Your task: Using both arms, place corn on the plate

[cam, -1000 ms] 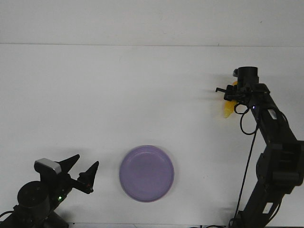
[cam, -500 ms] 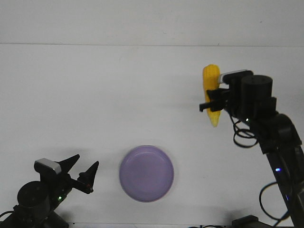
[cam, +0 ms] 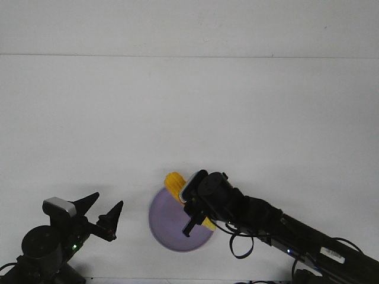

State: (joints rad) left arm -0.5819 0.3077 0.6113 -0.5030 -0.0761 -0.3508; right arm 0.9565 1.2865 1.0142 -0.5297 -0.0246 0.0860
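Observation:
The lavender plate (cam: 169, 223) lies on the white table near the front, middle. My right gripper (cam: 192, 207) reaches over the plate from the right and is shut on the yellow-orange corn (cam: 176, 181). The corn's thick end sticks out over the plate's far rim; the rest is hidden behind the gripper, with a bit of yellow showing below it. I cannot tell whether the corn touches the plate. My left gripper (cam: 103, 213) is open and empty at the front left, well left of the plate.
The white table (cam: 189, 118) stretches back to a white wall. The right arm (cam: 284, 228) lies low across the front right of the table. The left arm's base (cam: 41, 248) sits at the front left corner.
My right gripper has carried the corn from the far right of the table down and left to over the plate. The left arm has not moved.

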